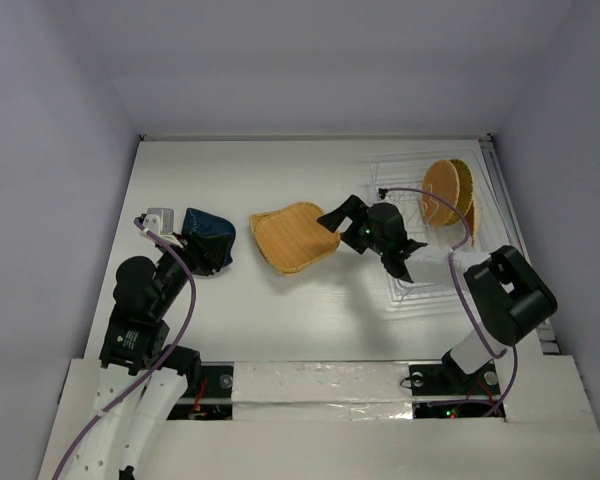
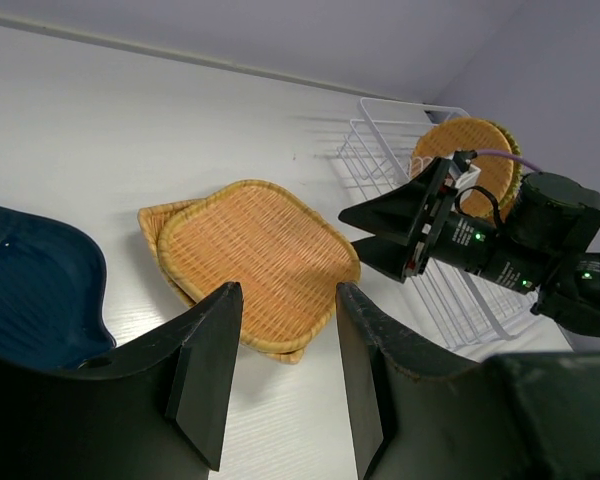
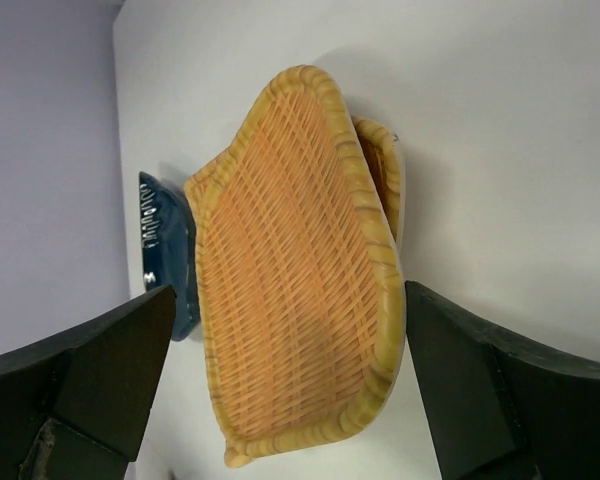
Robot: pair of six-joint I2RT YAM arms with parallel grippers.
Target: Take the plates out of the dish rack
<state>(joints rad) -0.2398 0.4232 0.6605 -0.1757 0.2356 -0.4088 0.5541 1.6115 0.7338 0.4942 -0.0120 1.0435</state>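
- Top view: the large rounded-square orange woven plate (image 1: pixel 293 238) lies flat on the white table (image 1: pixel 280 320), between the two arms and apart from the white wire dish rack (image 1: pixel 410 290) at the right.
  - The dark blue rounded dish (image 1: pixel 212 228) sits at the left, touching or nearly touching the left gripper (image 1: pixel 202 258).
  - A smaller round orange woven plate (image 1: pixel 440 188) stands on edge among the rack's prongs. What looks like another woven rim is close behind it.
  - The right gripper (image 1: pixel 332 220) hangs just beside the square plate's right edge.
- Left wrist view: the left gripper's fingers (image 2: pixel 205 370) are spread wide with nothing between them.
  - This low angle shows the underlying woven plate (image 2: pixel 152 222) that the square plate rests on. Its rim peeks out at the left and near edges, and from above the two read as one.
  - It also shows the right gripper from the side, parted and empty, with the rack and its standing plate behind it.
- Right wrist view: the right gripper's fingers (image 3: pixel 110 370) are far apart and hold nothing.
  - The square plate fills the space ahead of them, with the lower plate's edge showing past it and the blue dish beyond.
  - The thick raised rim is clearest here.
- Handling, as a judgement: the woven plates look light, stiff and rough enough not to slip, and unlikely to break.
  - The rim is the natural place to pinch.
  - For the plate standing in the rack, a hold on its top edge and a straight upward lift would clear the prongs.
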